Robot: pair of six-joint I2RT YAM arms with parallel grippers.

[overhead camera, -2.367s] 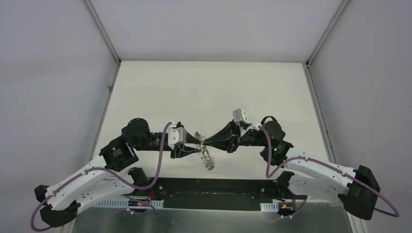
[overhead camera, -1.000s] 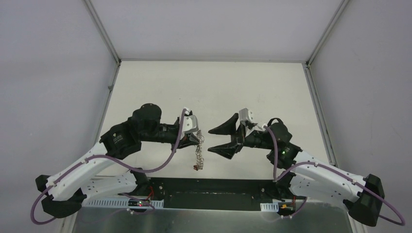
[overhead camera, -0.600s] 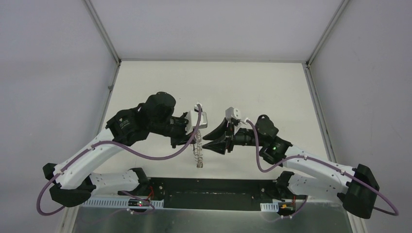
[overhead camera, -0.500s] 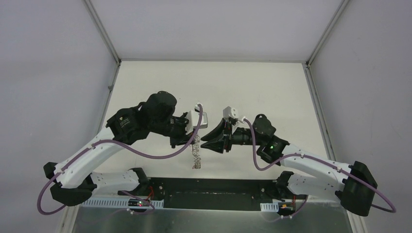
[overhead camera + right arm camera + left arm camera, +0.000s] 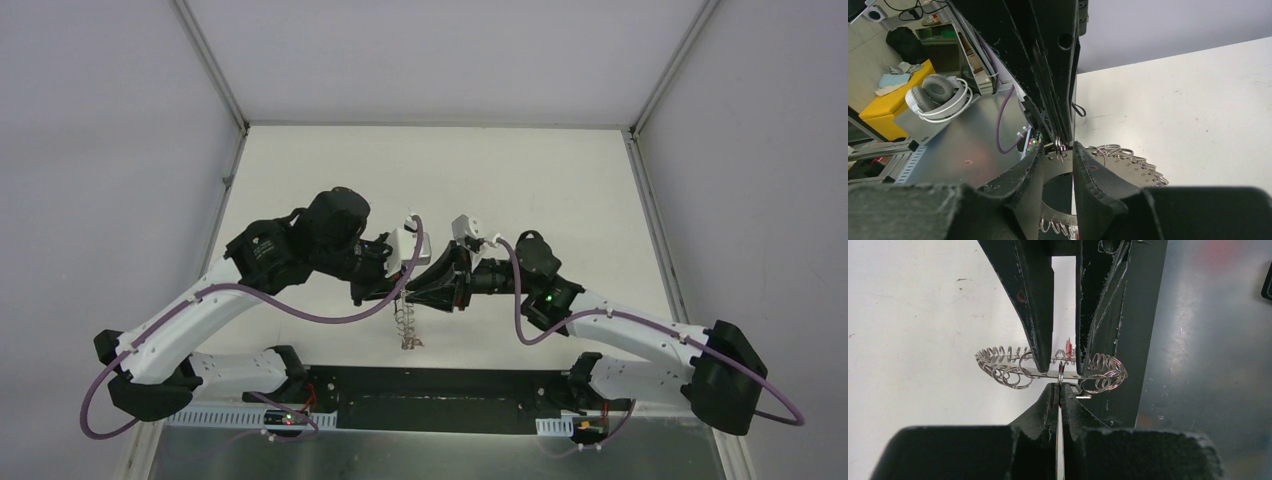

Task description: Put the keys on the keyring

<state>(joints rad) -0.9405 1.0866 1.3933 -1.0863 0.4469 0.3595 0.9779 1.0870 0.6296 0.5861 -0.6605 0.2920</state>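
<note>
Silvery-grey metal keyring (image 5: 1003,372), fringed with wire loops, hanging above the middle of the white bench's (image 5: 450,180) near edge. Pinched at the rim by the black left gripper (image 5: 1058,389), fingers pressed together. Black right gripper (image 5: 1062,367), wide open and clear a second ago, now straddling that rim, fingers narrowly spread. Red-headed key (image 5: 1068,346) glimpsed between them. Likely regrasping before threading.

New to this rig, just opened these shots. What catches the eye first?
Two black grippers meeting tip to tip over the white table: the left gripper pinches the keyring, the right gripper straddles it. Then the keyring itself, a silvery band fringed with wire loops, a red key head peeking behind.
</note>
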